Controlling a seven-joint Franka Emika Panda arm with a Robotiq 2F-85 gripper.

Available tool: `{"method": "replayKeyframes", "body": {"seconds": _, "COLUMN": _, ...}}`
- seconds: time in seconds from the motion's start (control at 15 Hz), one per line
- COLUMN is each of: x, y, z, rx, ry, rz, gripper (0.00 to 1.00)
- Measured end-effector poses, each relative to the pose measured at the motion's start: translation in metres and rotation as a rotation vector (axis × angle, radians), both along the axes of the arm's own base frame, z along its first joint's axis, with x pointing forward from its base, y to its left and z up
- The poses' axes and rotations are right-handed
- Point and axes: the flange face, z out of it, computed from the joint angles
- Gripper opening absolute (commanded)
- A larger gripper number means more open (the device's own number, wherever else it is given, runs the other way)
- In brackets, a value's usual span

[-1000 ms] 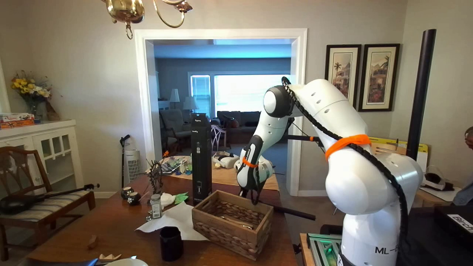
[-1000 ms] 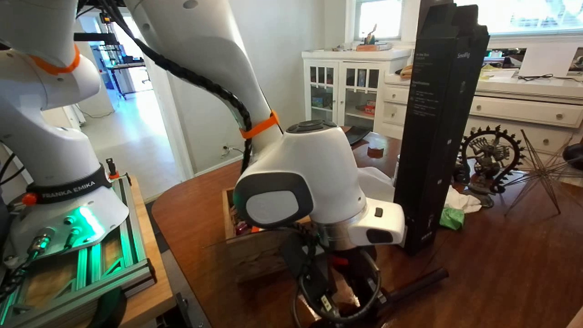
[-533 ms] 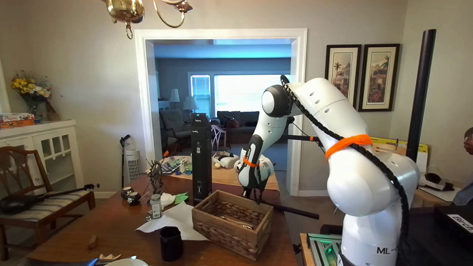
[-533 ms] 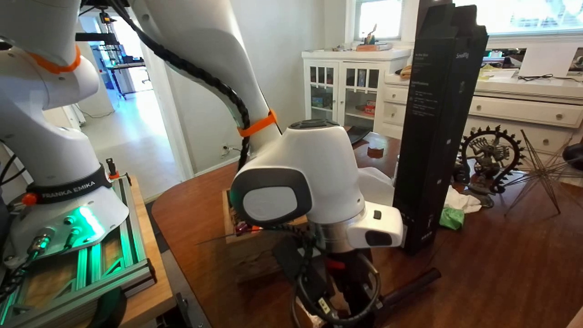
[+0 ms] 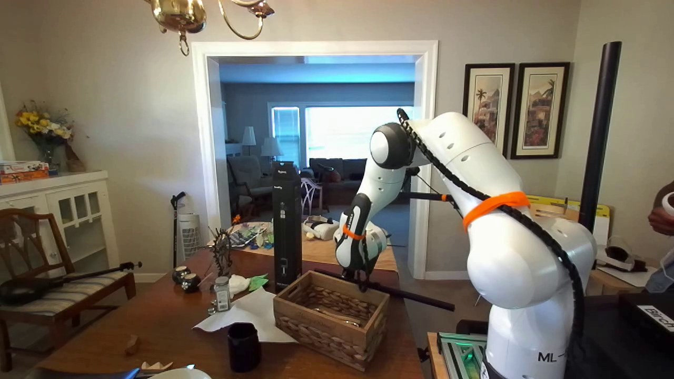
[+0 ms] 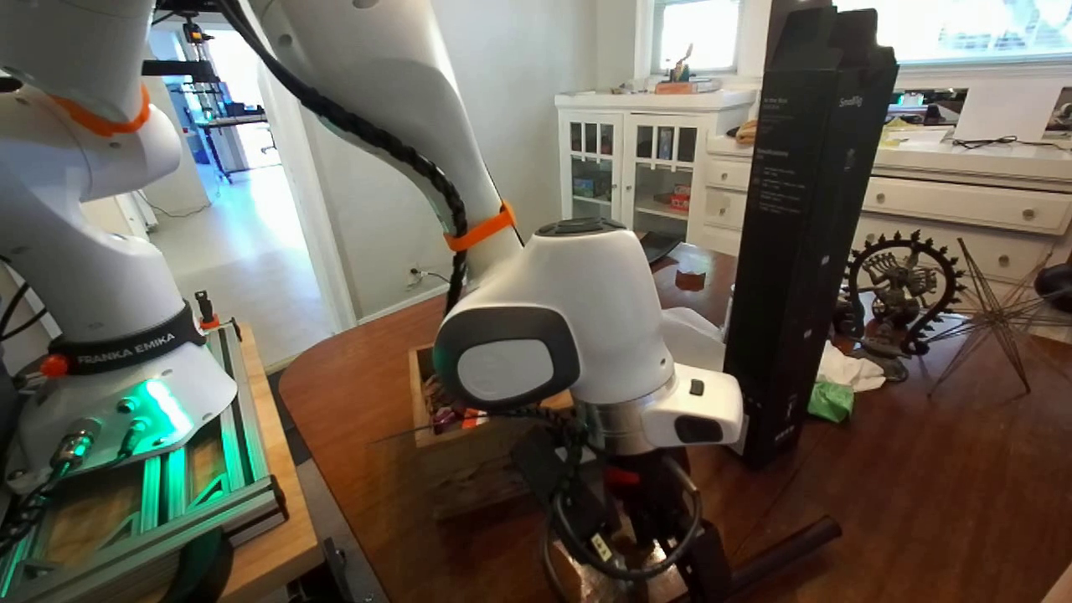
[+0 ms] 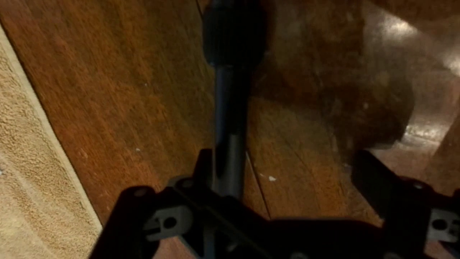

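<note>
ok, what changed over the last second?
The gripper is open now, the black rod between its fingers, apparently let go (earlier grip hidden). In an exterior view, more of the rod shows above the back rim of the basket, and a person's hand has come further in at the right edge. Unmoved: basket, tall black box, black cup.

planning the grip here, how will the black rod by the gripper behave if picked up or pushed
The black rod is probably stiff: it runs straight, with no visible bend. It looks round, so a push might roll it. Its smooth sheen hints that it could be slippery.
</note>
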Motion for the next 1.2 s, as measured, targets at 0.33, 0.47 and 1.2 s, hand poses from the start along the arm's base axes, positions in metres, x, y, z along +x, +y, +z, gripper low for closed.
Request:
{"method": "replayKeyframes", "body": {"seconds": 0.33, "x": 0.015, "y": -0.004, "z": -0.003, "rx": -0.013, "ry": -0.057, "rz": -0.032, "gripper": 1.0}}
{"method": "replayKeyframes", "body": {"seconds": 0.47, "x": 0.018, "y": -0.008, "z": -0.005, "rx": -0.015, "ry": -0.072, "rz": -0.054, "gripper": 1.0}}
{"method": "replayKeyframes", "body": {"seconds": 1.2, "x": 0.048, "y": -0.03, "z": -0.009, "rx": -0.033, "ry": -0.248, "rz": -0.151, "gripper": 0.56}}
